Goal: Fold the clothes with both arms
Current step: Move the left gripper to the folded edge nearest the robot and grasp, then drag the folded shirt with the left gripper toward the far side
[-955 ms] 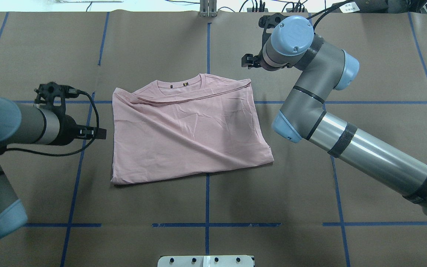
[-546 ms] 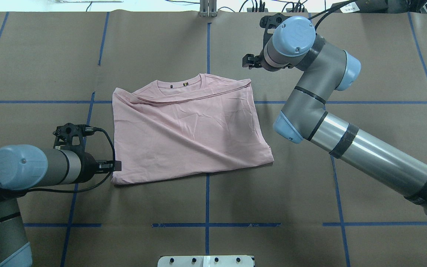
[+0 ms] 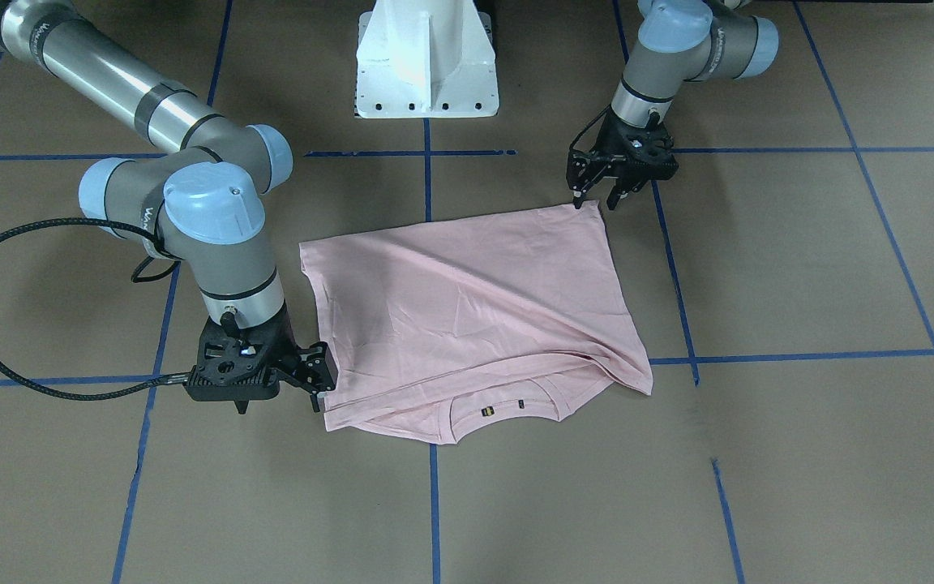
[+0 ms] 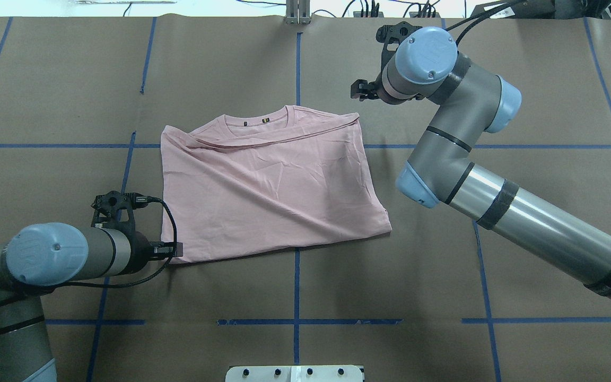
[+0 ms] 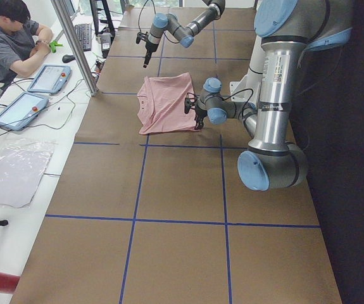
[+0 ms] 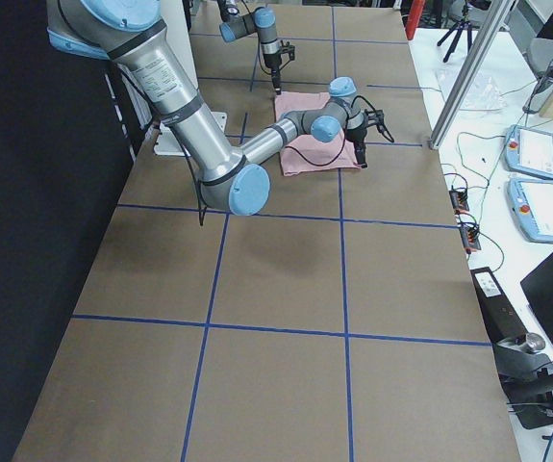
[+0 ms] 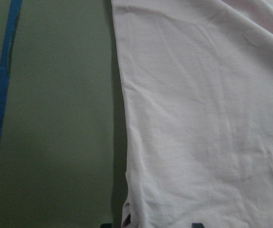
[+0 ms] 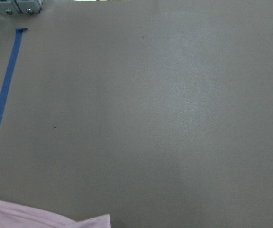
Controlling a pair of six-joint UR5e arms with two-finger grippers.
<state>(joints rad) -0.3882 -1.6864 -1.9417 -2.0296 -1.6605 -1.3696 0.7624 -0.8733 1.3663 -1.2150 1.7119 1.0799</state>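
The clothes are one pale pink T-shirt [image 4: 268,191] lying roughly folded on the brown table, plain side up, with its neck [image 3: 503,410] toward the far edge. My left gripper [image 4: 175,249] is open at the shirt's near-left corner. In the left wrist view its fingertips [image 7: 196,224] straddle the shirt's edge [image 7: 127,142]. My right gripper [image 3: 279,404] is open and sits low beside the far-right corner, off the fabric. The right wrist view shows only a small piece of that corner [image 8: 32,216].
Blue tape lines [image 4: 296,286] cross the brown table cover. The white pedestal [image 3: 426,57] stands at the near middle edge. A metal bracket [image 4: 297,13] sits at the far edge. A person [image 5: 11,38] sits at a side desk with tablets [image 5: 17,107].
My left arm swung toward the robot's side and brought its gripper from beside the shirt's left edge to the near-left corner. The right gripper shifted slightly right. The shirt has not moved.
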